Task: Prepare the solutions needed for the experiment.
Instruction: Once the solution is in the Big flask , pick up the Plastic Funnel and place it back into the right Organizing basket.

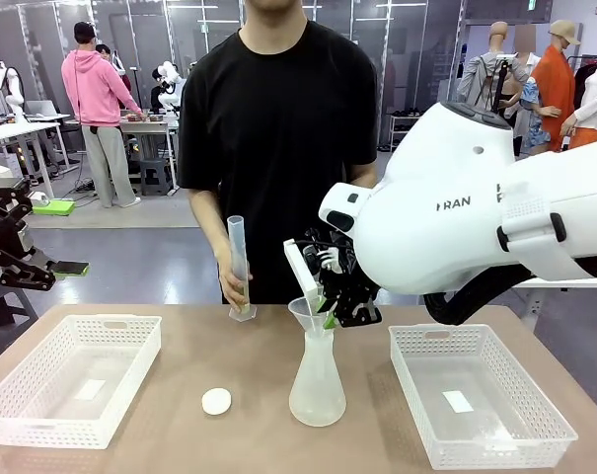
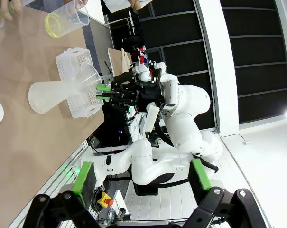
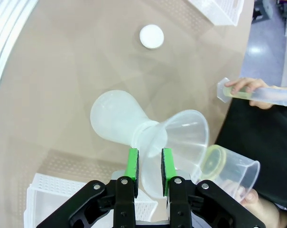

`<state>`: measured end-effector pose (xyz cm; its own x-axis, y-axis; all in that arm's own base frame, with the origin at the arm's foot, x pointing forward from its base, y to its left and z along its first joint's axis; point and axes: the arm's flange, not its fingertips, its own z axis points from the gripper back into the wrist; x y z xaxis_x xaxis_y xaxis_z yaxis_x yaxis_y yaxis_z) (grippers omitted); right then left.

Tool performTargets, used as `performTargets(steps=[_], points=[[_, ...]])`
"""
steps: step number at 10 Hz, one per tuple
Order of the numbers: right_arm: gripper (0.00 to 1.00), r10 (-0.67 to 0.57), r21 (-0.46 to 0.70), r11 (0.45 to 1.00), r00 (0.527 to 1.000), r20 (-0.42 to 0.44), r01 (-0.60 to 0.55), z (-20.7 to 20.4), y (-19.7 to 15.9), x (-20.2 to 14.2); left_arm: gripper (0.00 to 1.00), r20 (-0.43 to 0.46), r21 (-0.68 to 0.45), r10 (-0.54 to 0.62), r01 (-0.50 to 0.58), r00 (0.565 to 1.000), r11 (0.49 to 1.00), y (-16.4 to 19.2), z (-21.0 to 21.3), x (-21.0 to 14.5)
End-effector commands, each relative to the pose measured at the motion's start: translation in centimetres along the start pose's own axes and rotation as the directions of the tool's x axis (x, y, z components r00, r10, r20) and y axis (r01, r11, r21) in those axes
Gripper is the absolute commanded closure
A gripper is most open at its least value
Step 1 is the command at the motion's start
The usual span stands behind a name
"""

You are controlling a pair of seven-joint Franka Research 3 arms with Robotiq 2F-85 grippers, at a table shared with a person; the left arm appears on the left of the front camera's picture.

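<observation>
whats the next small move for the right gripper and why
Probably just hold the right gripper steady: its pads pinch the funnel seated in the flask, and the person's beaker of yellow-green liquid is close beside the funnel, seemingly ready to pour.

The bench (image 1: 180, 390) is smooth, matt tan laminate. The flask (image 1: 317, 390) looks like frosted plastic. The funnel (image 1: 303, 314) and beaker (image 3: 238, 173) are clear and glossy, the beaker showing watery pale yellow-green solutions (image 3: 213, 161). The left-hand basket (image 1: 51, 427) is white perforated plastic. The right pincer (image 3: 150, 156) is matt black with green rubbery pads (image 3: 133, 164).
</observation>
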<state>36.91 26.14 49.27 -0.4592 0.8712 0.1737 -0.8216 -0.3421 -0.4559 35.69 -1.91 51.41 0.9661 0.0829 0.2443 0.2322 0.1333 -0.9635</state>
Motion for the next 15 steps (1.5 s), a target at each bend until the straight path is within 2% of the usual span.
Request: performTargets(steps=[1, 4, 5, 6, 8, 9, 10, 11, 12, 15], points=[[0.73, -0.011, -0.022, 1.000, 0.995, -0.098, 0.009, 3.8, -0.3, 1.6, 0.00, -0.002, -0.019, -0.008, 0.008, 1.000, 1.000, -0.2, -0.1, -0.1], [0.73, -0.048, -0.063, 0.997, 0.993, -0.111, 0.041, 8.1, 0.4, 1.2, 0.00, -0.002, -0.019, -0.008, 0.008, 1.000, 1.000, -0.2, -0.1, -0.1], [0.73, -0.134, -0.077, 0.989, 0.982, -0.130, 0.124, 10.1, 1.1, 0.4, 0.00, -0.002, -0.019, -0.008, 0.008, 1.000, 1.000, -0.2, -0.1, -0.1], [0.73, -0.218, -0.086, 0.975, 0.959, -0.183, 0.205, 12.5, 2.5, -0.4, 0.00, -0.002, -0.019, -0.008, 0.008, 1.000, 1.000, -0.2, -0.1, -0.1], [0.73, -0.495, -0.073, 0.869, 0.860, -0.124, 0.490, 15.5, 5.5, -2.8, 0.00, -0.002, -0.019, -0.008, 0.008, 1.000, 1.000, -0.2, -0.1, -0.1], [0.73, -0.575, -0.057, 0.818, 0.813, -0.089, 0.572, 15.6, 6.4, -3.5, 0.00, -0.002, -0.019, -0.008, 0.008, 1.000, 1.000, -0.2, -0.1, -0.1], [0.73, -0.633, -0.043, 0.773, 0.767, -0.102, 0.633, 15.3, 6.7, -3.7, 0.00, -0.002, -0.019, -0.008, 0.008, 1.000, 1.000, -0.2, -0.1, -0.1], [0.73, -0.627, -0.048, 0.779, 0.773, -0.097, 0.626, 14.8, 6.8, -3.7, 0.00, -0.002, -0.019, -0.008, 0.008, 1.000, 1.000, -0.2, -0.1, -0.1], [0.73, -0.542, -0.027, 0.839, 0.829, -0.137, 0.544, 16.3, 6.3, -4.3, 0.00, -0.002, -0.019, -0.008, 0.008, 1.000, 1.000, -0.2, -0.1, -0.1], [0.73, -0.542, -0.027, 0.839, 0.829, -0.137, 0.544, 16.3, 6.3, -4.3, 0.00, -0.002, -0.019, -0.008, 0.008, 1.000, 1.000, -0.2, -0.1, -0.1]])
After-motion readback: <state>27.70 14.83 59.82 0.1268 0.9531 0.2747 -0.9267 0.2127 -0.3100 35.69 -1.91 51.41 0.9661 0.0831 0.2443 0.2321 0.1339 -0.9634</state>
